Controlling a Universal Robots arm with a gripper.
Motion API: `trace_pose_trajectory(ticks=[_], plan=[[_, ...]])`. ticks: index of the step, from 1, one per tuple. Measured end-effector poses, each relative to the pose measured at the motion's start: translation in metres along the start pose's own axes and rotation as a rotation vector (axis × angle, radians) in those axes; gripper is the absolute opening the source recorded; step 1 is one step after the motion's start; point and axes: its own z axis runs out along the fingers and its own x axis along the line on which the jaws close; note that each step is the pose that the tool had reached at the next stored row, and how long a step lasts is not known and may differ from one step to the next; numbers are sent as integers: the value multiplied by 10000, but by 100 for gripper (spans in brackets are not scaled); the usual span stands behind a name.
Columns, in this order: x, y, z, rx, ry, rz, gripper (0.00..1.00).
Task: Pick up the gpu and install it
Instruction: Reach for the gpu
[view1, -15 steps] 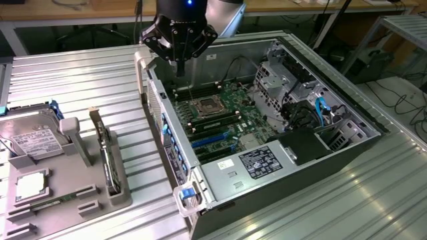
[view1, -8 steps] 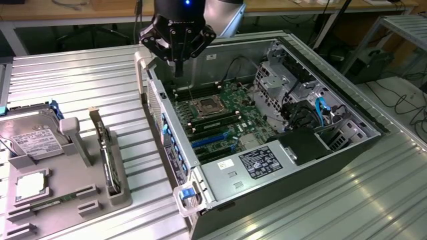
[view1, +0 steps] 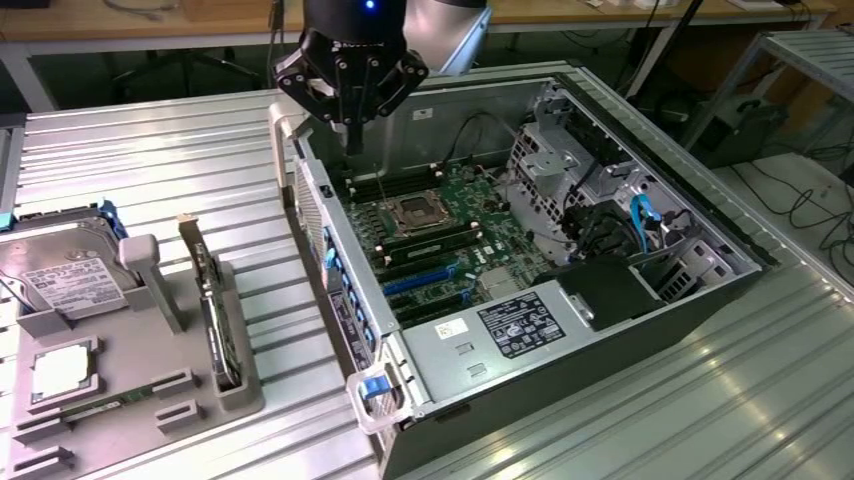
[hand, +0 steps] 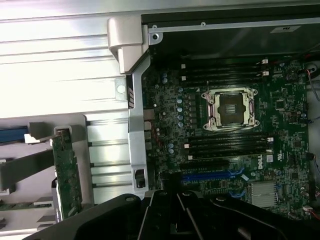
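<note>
In the exterior view, you have a ribbed metal tabletop (view1: 160, 150), with benches behind. Your claw (view1: 355, 140) hangs closed and empty over the open case (view1: 587, 405). The gpu (view1: 214, 300) stands in its holder (view1: 243, 392), well apart. In the wrist view, the gpu (hand: 65, 172) sits beside the case.

We see cool, even light from above on the ribbed metal table (hand: 55, 60), whose bare ridges wash out to near white in the wrist view. Inside the open computer case (view1: 534, 120) it is dimmer, the walls shading the motherboard (hand: 225, 125). The gripper (view1: 354, 140) reads as a dark silhouette, and a blue-green cast tints both views.
</note>
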Motion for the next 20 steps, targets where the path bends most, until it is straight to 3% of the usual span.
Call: trace_pose_trajectory(ticks=[20], plan=[[85, -7, -3, 0, 0, 1, 11]])
